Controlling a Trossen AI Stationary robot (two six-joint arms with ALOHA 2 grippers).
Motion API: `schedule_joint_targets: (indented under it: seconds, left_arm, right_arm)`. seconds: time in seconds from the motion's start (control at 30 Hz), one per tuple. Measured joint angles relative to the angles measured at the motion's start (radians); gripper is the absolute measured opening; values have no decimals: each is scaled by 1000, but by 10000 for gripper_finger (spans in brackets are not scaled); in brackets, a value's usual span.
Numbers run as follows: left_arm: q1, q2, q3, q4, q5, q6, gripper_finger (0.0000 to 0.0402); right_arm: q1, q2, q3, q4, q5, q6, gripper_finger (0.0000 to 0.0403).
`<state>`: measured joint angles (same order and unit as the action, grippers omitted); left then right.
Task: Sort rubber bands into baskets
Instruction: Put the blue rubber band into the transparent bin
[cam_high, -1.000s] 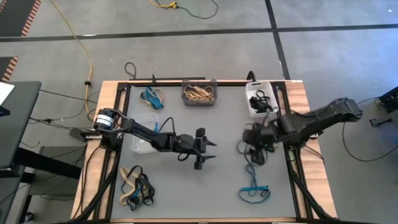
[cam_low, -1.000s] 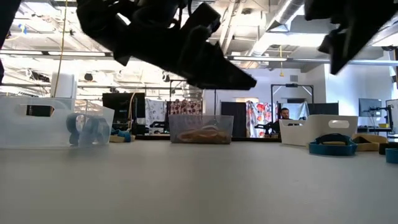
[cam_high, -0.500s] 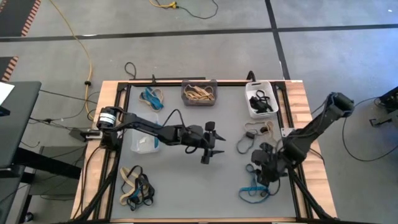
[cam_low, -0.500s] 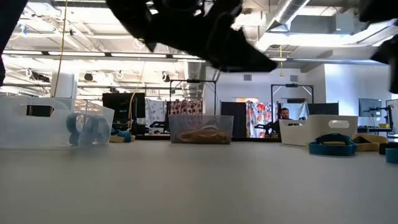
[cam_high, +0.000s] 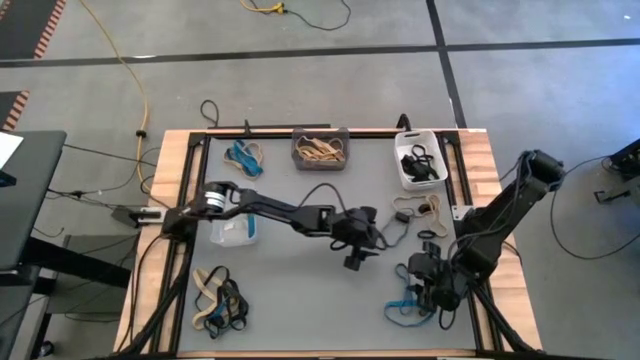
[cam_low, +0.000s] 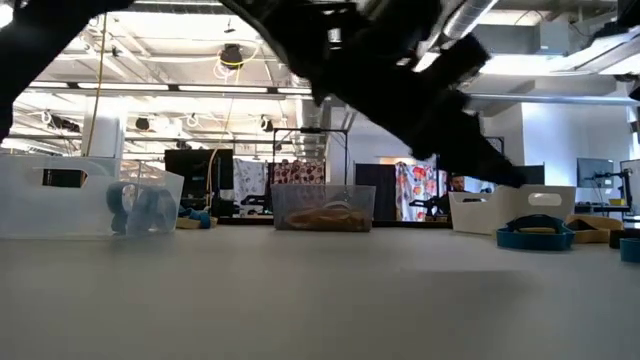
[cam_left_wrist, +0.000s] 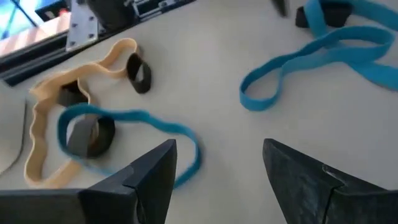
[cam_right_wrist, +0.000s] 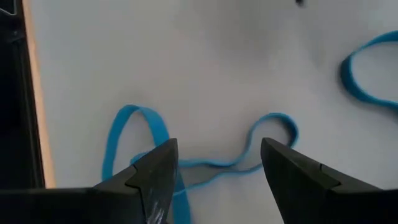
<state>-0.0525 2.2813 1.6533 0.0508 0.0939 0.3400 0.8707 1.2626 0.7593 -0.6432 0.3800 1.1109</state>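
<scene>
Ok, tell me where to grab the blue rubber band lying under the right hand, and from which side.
Take the blue rubber band at its thin middle strand, coming straight down from above. It lies flat and tangled on the table, with a loop at each end, so only the top is reachable. The right hand, open, still hovers above the band.

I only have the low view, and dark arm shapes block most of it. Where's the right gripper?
Observer: The right gripper hangs open over a blue rubber band near the table's right edge.
Operator: And the left gripper?
Observer: The left gripper is open at mid-table, facing a tangle of tan, blue and black bands.
Operator: What's in the white basket?
Observer: The white basket holds black bands.
</scene>
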Motion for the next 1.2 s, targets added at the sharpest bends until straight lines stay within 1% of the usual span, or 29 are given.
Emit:
schedule_joint_targets:
  seconds: [0.17, 0.27, 0.43, 0.53, 0.6, 0.7, 0.8, 0.87, 0.9, 1.03, 1.2]
  left_arm:
    - [12, 105, 171, -153, 14, 43, 231]
    - [26, 158, 259, -221, 48, 47, 231]
    - [52, 227, 351, -296, 91, 4, 230]
    - [68, 245, 374, -328, 137, -21, 219]
    - [78, 245, 376, -357, 167, -31, 200]
    - [84, 245, 376, -396, 170, -23, 157]
    - [83, 244, 377, -419, 166, 1, 91]
    - [82, 244, 377, -425, 168, 20, 35]
    - [79, 243, 377, -426, 168, 24, 18]
    - [69, 229, 377, -456, 129, 50, 3]
    - [52, 158, 374, -572, 36, 101, 0]
  right_arm:
    - [30, 3, 0, 6, 43, 40, 260]
    - [62, 3, 0, 8, 79, 75, 260]
    - [110, 3, 0, 8, 139, 127, 260]
    - [123, 3, 0, 8, 166, 141, 260]
    - [125, 3, 0, 10, 172, 142, 260]
    - [124, 3, 0, 9, 174, 138, 260]
    - [120, 3, 0, 8, 179, 123, 260]
    - [115, 3, 0, 8, 194, 119, 260]
    - [115, 3, 0, 8, 198, 118, 260]
    - [115, 3, 0, 8, 210, 112, 260]
    - [115, 3, 0, -9, 241, 109, 260]
